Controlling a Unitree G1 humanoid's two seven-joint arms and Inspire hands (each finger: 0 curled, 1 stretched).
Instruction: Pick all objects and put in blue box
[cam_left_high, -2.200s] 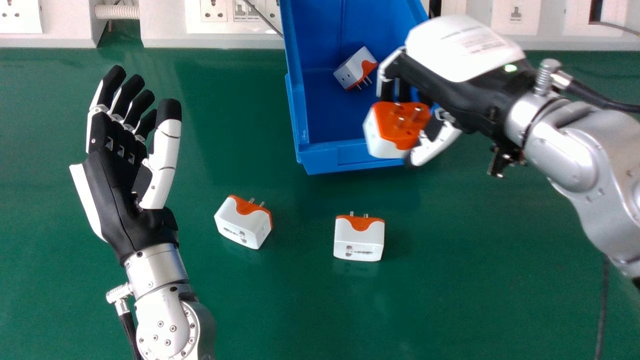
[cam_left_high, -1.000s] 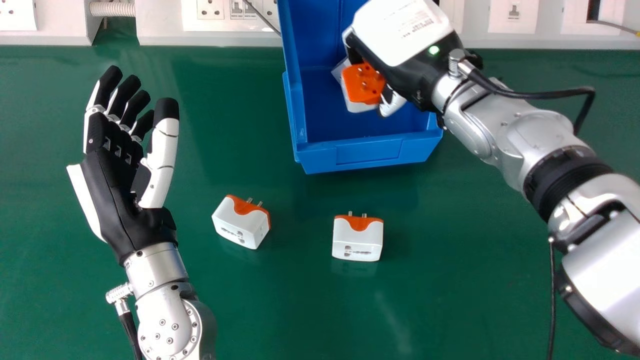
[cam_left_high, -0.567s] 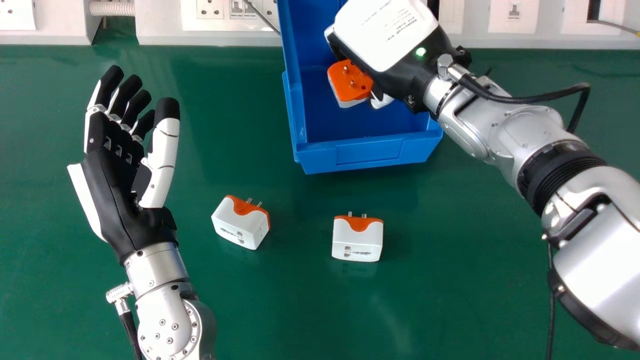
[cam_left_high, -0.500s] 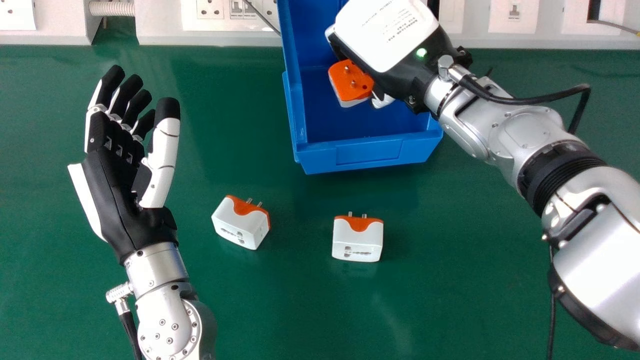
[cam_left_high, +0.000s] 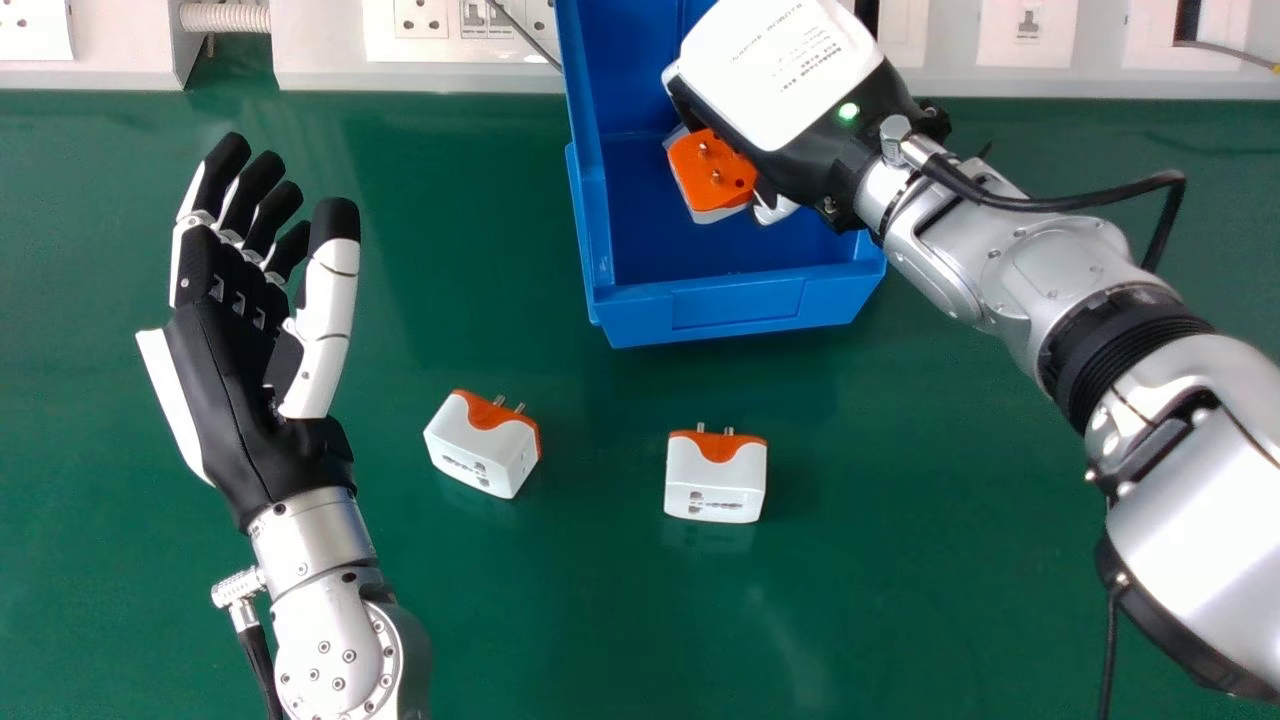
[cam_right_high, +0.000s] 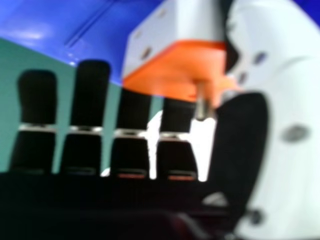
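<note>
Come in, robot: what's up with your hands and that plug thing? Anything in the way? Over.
Left hand open, idle. Right hand holding boxy white-and-orange plug adapter over blue plastic box. Path looks clear.

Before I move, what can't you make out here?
Blue box: far end cut off by head view's top edge.
Pale sliver beside the held adapter: mostly hidden by that adapter in head view, so source unclear.
Box interior behind right hand: hidden by it, head view.
Held adapter's holes: blurred, right hand view.
</note>
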